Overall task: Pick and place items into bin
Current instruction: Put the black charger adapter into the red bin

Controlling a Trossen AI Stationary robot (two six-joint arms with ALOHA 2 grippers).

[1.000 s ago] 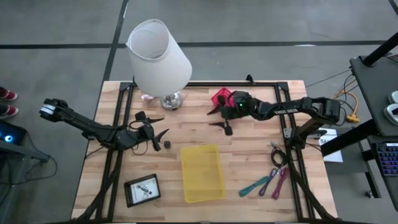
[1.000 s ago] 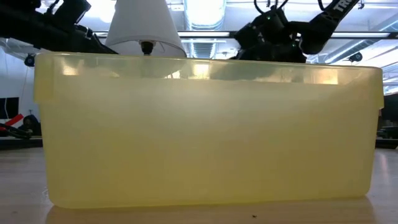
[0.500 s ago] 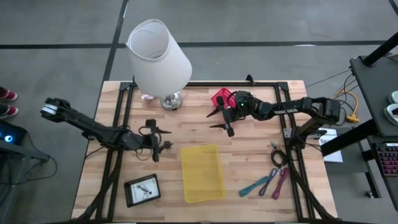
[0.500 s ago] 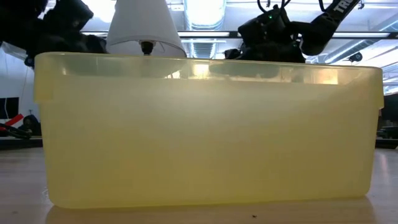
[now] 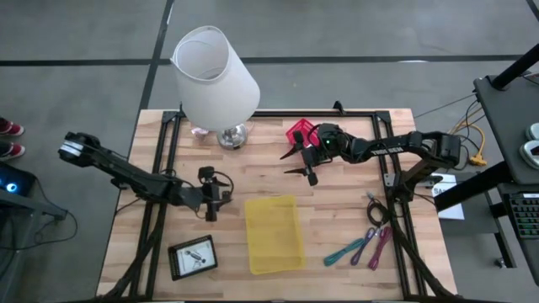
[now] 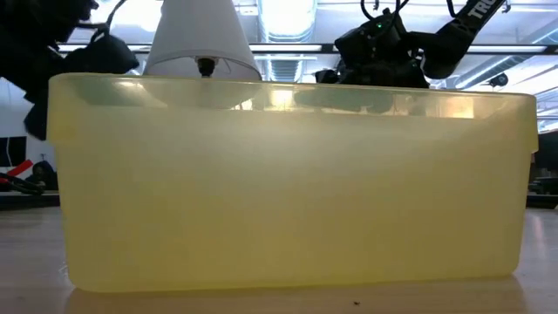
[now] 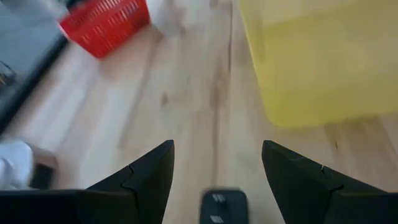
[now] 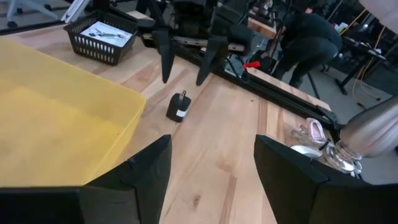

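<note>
Left gripper [image 5: 212,195] hangs low over the wooden table [image 5: 337,189], just left of the yellow bin [image 5: 274,234]. Fingers spread apart, nothing in them. Between my two fingertips and just short of them lies a small black block [image 7: 224,205], on the bare wood; neither finger touches it. The right wrist view shows it best: a dark stubby piece [image 8: 179,107] with a pale label on one face and a thin prong sticking out of one end. It sits with its prong end pointing up from the table. From above it is too small to read. The bin sits close beside it, open side up, see-through yellow with tall walls [image 6: 288,183]; I cannot make out anything inside. Near the front edge on my side sits a black tray [image 5: 192,257] holding a white card. Farther back, a red basket [image 7: 106,25], and a large white lamp [image 5: 215,76] on a shiny base at the back edge. My right gripper [image 5: 305,160] is held off the table by the red basket, fingers also apart and empty. Well off to the right of the bin lie teal and pink strips [image 5: 358,248] and a dark cable [image 5: 375,210]. Nothing lies between the block and the bin wall.
</note>
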